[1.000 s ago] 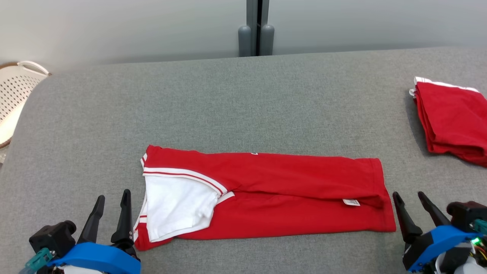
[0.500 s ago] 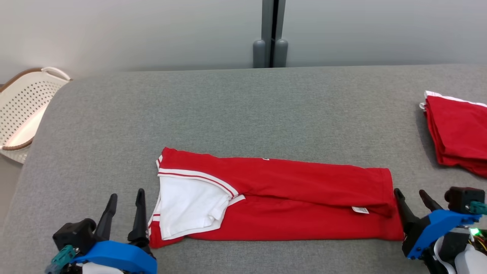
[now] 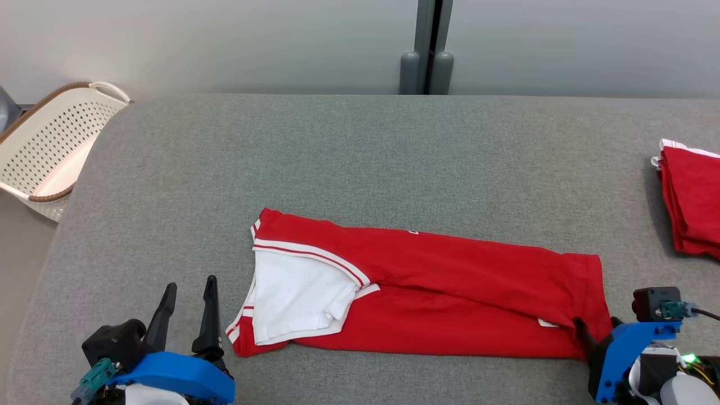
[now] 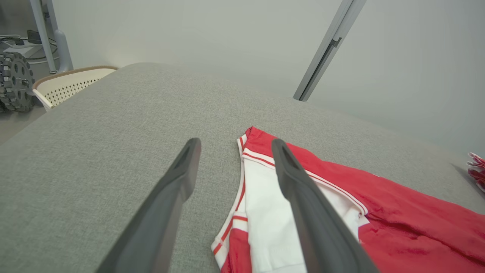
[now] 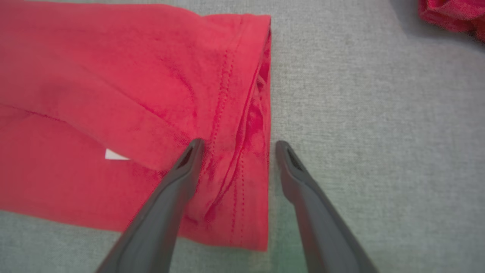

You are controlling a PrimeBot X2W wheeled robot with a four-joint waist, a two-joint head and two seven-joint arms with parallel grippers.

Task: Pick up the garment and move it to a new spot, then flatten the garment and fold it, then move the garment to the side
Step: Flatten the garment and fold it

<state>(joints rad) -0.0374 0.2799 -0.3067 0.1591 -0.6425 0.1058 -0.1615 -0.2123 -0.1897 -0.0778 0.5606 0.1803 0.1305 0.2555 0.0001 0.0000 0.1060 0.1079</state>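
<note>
Red is the colour of the shirt (image 3: 461, 281). It lies flat on a grey cloth table (image 3: 360, 163), near the front edge. It is folded into a long strip that runs from left to right. At its left end a white sleeve (image 3: 295, 301) with a red stripe lies on top. A small white label (image 5: 115, 154) peeks out near the right end.

The left claw (image 3: 191, 284) sits low on the left, just beside the sleeve end of the shirt. Its two dark fingers (image 3: 210, 315) are wide apart and hold nothing. In the left wrist view one finger is over the bare table and the other is in front of the sleeve.

The right claw (image 5: 238, 143) is at the near right corner of the shirt. Its fingers are wide apart too, with nothing pinched. One finger is over the red cloth and the other is over the grey table, so the stitched hem (image 5: 246, 94) sits between them. I cannot tell if the tips touch the cloth.

Far on the right of the table is a neat pile of red clothes (image 3: 694, 208), well apart from the shirt. A white basket (image 3: 56, 140) with holes and a brown rim stands past the table's left end. A grey post (image 3: 427, 50) goes up the pale wall behind
</note>
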